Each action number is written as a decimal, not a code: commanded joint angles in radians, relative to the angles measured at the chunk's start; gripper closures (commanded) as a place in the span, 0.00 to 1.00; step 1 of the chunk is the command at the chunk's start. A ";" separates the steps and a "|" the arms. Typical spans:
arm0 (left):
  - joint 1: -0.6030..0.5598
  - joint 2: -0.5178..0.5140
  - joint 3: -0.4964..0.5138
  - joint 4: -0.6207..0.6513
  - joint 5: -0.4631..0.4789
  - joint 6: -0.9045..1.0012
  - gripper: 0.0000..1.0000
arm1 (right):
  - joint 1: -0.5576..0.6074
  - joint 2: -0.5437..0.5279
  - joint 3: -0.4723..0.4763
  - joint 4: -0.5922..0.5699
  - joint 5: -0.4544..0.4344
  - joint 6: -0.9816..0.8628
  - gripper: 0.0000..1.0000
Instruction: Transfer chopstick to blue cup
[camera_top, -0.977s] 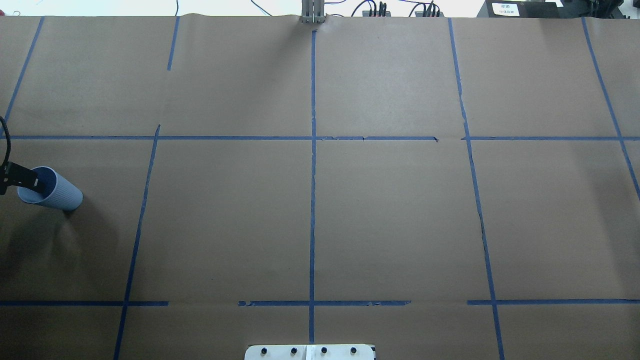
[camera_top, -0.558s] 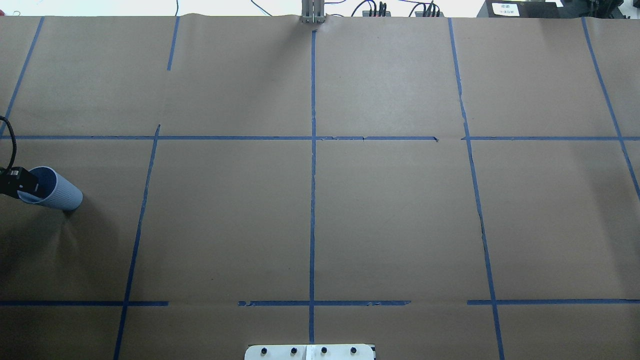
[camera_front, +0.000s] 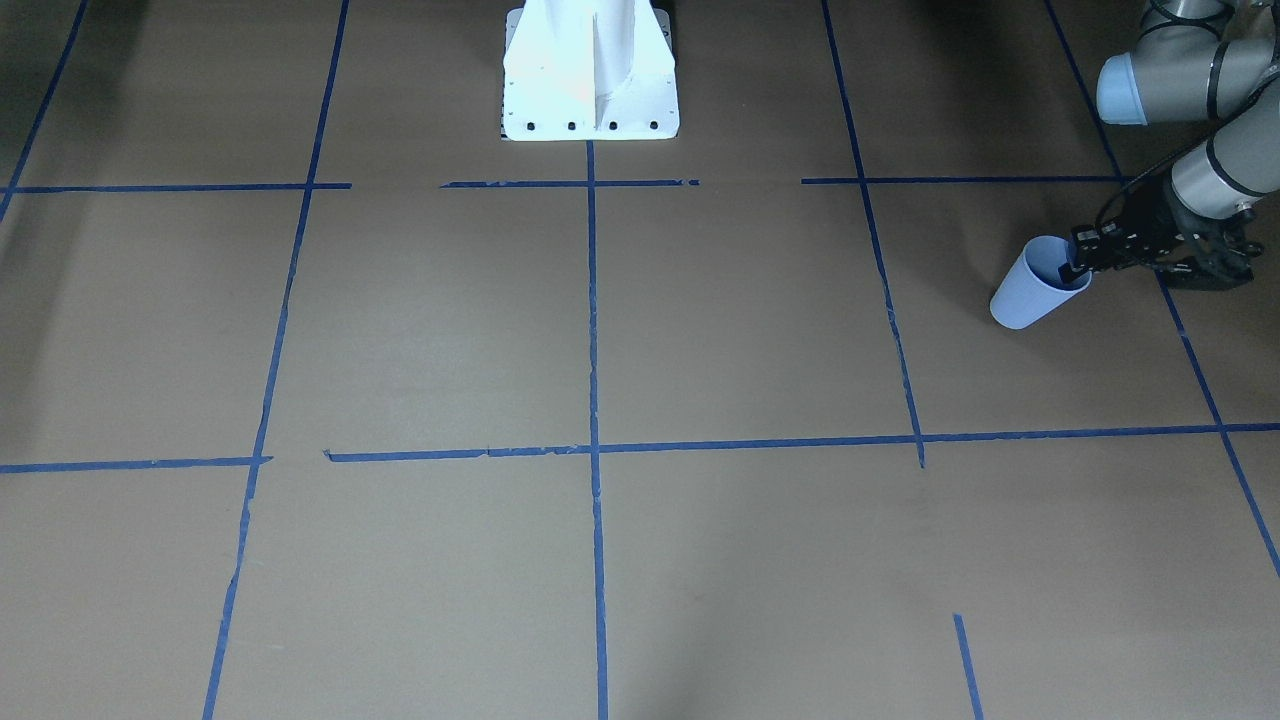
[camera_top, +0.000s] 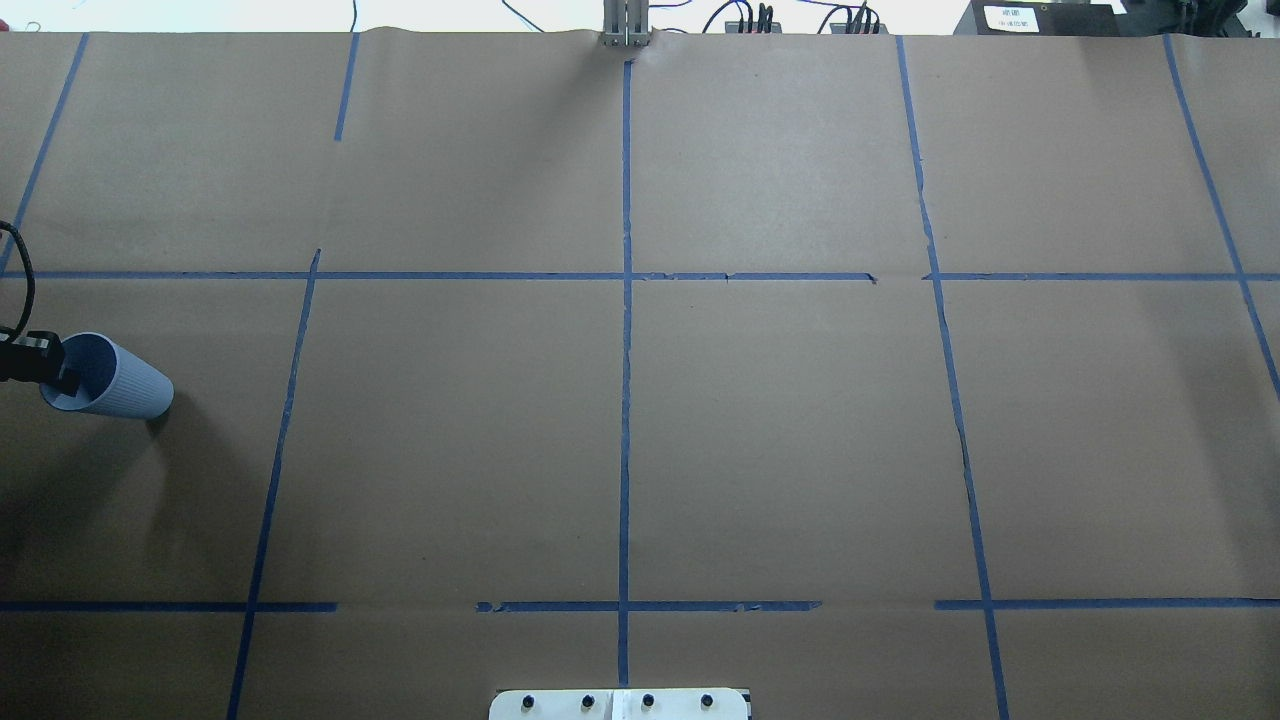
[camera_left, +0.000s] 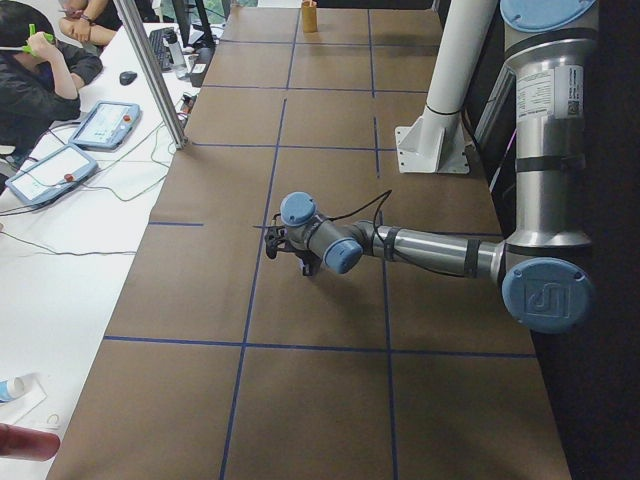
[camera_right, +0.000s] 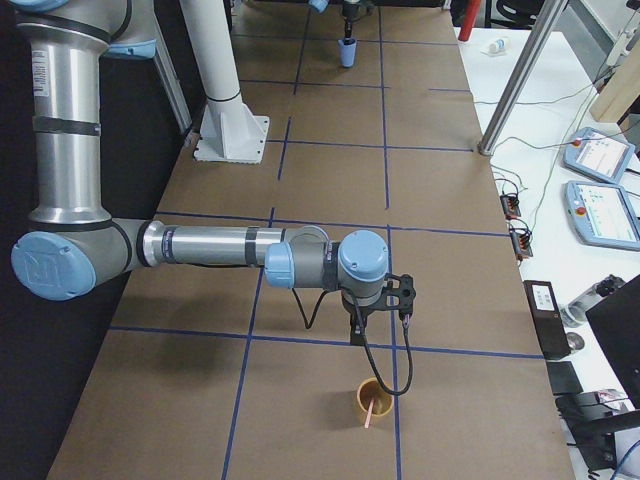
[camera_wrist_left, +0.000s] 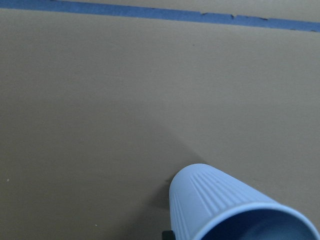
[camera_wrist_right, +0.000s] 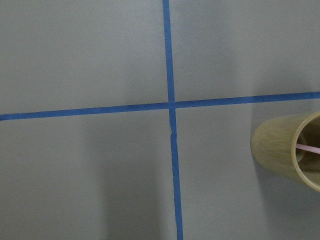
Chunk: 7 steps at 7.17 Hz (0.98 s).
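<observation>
Left gripper (camera_front: 1078, 262) looks clamped on the rim of the blue cup (camera_front: 1030, 290), one finger inside. Since a second ago the cup has shifted slightly away from the wrist, so I judge it held. The chopstick (camera_right: 372, 410) stands in a tan cup (camera_right: 366, 396) just beside the right gripper (camera_right: 355, 330), whose jaws I cannot tell.

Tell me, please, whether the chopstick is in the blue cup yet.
Out: the chopstick sits in the tan cup, and the blue cup shows no stick in its mouth.
</observation>
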<state>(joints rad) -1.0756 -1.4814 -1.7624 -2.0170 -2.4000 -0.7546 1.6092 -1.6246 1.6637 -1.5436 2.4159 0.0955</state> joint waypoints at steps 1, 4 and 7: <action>-0.017 -0.063 -0.206 0.340 -0.037 -0.002 0.98 | 0.000 -0.003 0.013 -0.006 -0.001 0.009 0.00; 0.114 -0.539 -0.255 0.816 -0.028 -0.222 0.97 | -0.003 0.018 0.021 -0.006 -0.003 0.015 0.00; 0.359 -0.767 -0.020 0.536 0.138 -0.641 0.97 | -0.005 0.012 0.018 0.002 -0.009 0.013 0.00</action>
<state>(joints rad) -0.8099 -2.1579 -1.9088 -1.3142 -2.3312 -1.2119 1.6055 -1.6087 1.6824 -1.5464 2.4096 0.1091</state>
